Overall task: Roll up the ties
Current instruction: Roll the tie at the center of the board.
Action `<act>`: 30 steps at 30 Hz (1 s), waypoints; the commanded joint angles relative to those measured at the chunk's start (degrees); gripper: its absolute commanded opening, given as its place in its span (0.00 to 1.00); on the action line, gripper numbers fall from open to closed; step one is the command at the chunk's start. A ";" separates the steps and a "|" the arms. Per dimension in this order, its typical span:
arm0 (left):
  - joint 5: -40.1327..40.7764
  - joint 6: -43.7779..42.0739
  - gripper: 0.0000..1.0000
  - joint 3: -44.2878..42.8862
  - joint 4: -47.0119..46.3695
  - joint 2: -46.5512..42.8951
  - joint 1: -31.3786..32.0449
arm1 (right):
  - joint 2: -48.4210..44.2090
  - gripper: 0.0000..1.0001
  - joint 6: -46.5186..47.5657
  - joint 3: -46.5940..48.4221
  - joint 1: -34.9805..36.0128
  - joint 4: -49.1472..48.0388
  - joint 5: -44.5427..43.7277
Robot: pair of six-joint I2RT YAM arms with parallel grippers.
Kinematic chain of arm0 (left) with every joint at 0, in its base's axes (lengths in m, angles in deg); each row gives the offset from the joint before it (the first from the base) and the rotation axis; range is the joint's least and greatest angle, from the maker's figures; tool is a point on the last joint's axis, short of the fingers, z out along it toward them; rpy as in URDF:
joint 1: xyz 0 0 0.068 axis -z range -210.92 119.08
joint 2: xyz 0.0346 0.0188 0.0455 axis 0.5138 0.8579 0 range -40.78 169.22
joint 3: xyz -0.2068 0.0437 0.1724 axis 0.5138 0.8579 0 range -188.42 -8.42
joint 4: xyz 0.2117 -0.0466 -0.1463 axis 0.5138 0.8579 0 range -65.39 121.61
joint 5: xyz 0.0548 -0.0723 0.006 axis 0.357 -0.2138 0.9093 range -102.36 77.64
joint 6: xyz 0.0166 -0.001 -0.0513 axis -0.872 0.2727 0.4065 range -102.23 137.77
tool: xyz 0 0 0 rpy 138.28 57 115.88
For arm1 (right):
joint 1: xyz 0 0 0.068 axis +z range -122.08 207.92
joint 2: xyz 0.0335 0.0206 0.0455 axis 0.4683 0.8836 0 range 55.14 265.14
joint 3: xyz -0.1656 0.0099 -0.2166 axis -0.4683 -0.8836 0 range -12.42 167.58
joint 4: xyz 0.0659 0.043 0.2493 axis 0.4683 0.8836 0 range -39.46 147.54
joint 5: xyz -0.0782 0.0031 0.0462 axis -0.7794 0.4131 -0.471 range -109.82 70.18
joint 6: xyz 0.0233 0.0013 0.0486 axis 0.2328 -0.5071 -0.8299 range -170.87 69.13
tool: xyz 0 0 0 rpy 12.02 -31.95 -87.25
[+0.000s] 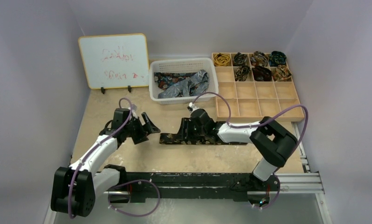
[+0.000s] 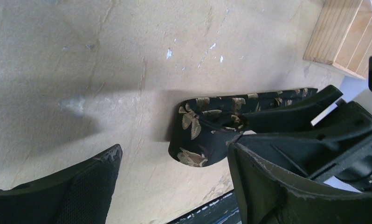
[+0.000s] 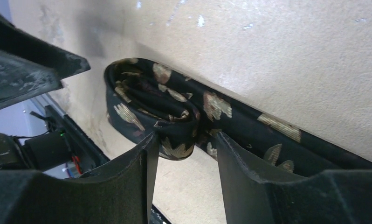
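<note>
My left gripper (image 1: 146, 129) stands with jaws wide apart at 9 o'clock of the tie (image 1: 172, 138), whose coiled end my right gripper (image 3: 184, 140) straddles (clamping cannot be told).

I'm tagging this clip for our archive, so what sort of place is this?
Probably a robotics lab test cell, not a shop or home. Plain pale walls enclose a beige tabletop, a yellow-framed whiteboard with red scribbles stands at the back, and a wooden grid tray holds rolled patterned fabric ties.
</note>
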 commanded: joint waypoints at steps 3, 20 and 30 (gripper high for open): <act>-2.46 -0.89 0.82 2.07 -1.91 -2.25 -0.47 | 1.08 0.50 0.13 2.76 -0.15 4.83 -3.93; 3.48 0.66 0.92 2.95 1.66 -8.31 -0.47 | -13.72 0.83 29.40 -2.30 0.09 -16.11 4.22; 4.93 1.80 0.95 2.94 3.68 -11.12 -0.47 | -11.02 0.93 53.15 -2.87 2.72 -15.35 10.65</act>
